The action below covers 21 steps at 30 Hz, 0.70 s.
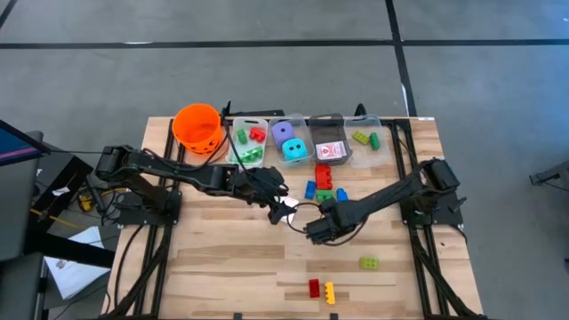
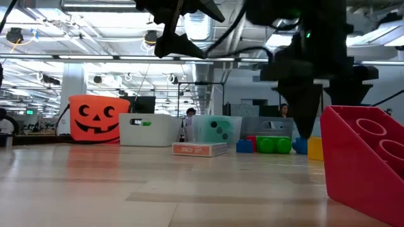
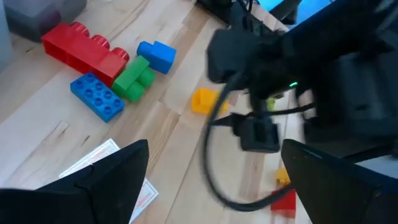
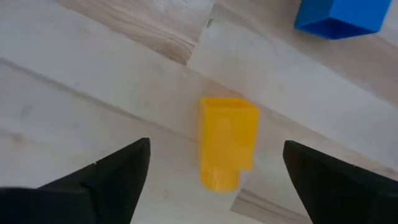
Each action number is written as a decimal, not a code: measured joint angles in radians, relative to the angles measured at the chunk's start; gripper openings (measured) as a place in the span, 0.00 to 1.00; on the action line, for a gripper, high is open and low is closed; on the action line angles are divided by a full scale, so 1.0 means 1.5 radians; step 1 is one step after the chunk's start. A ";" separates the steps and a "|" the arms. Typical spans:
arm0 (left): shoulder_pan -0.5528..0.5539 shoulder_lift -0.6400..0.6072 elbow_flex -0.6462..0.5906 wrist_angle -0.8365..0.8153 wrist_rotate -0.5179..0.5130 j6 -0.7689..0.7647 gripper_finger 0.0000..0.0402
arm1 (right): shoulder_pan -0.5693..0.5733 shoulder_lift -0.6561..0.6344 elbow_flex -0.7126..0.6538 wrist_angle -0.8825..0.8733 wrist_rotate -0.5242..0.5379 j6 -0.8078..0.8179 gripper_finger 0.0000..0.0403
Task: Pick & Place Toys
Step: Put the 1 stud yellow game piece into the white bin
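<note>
Yellow brick (image 4: 227, 149) lies on table between spread right end effector (image 4: 214, 180) fingers.

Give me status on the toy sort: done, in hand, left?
Done: bricks and dice sit in the clear bins. In hand: nothing; the right tool is open over a yellow brick, the left tool open above a red-and-white card. Left: the brick cluster and three bricks near the front edge.

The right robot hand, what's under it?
Under the right gripper, a small yellow brick lies on the wooden table between its open fingers, not held. From above, the arm covers that brick.
</note>
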 joint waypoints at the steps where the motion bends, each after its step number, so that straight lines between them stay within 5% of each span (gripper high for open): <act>1: 0.000 0.000 0.000 0.001 0.000 0.000 0.90 | -0.003 0.006 0.000 0.001 -0.004 0.000 0.89; 9: 0.000 0.000 0.000 0.000 0.000 0.000 0.90 | -0.014 0.021 0.001 0.008 -0.024 0.003 0.79; 21: 0.000 0.000 0.000 -0.001 -0.003 0.002 0.90 | -0.042 0.017 0.004 0.022 -0.048 -0.034 0.22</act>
